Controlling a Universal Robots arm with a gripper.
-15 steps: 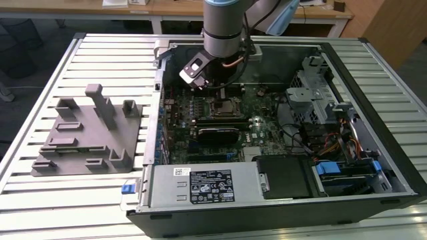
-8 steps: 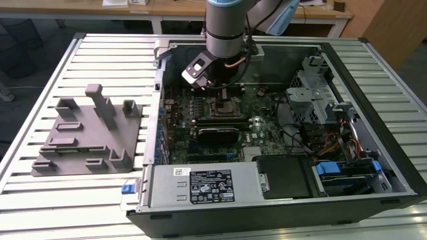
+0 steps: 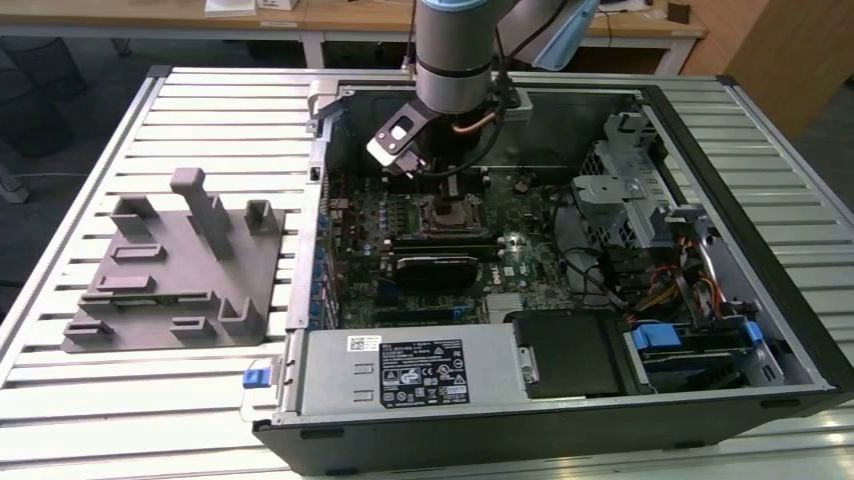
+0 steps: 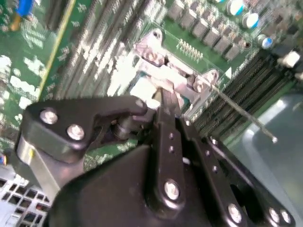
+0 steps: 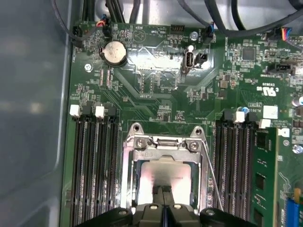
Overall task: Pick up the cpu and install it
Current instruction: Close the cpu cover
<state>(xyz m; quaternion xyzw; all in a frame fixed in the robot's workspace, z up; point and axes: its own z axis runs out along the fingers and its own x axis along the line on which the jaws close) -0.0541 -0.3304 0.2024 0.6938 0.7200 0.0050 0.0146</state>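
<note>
The cpu (image 5: 165,174) is a pale silver square lying flat inside the metal socket frame (image 5: 163,143) on the green motherboard. In the second wrist view the cpu (image 4: 138,88) shows just beyond the black fingers. My gripper (image 5: 163,193) hangs directly over the socket, its two thin fingertips pressed together with no gap, their tips at or just above the chip's top. In the exterior view my gripper (image 3: 447,190) reaches down into the open computer case over the socket (image 3: 450,212).
Memory slots (image 5: 94,165) flank the socket, and a thin wire socket lever (image 5: 214,182) stands up beside it. A graphics card (image 3: 430,268), drive cages (image 3: 627,190) and cables crowd the case. A grey moulded holder block (image 3: 174,265) sits on the slatted table at the exterior view's left.
</note>
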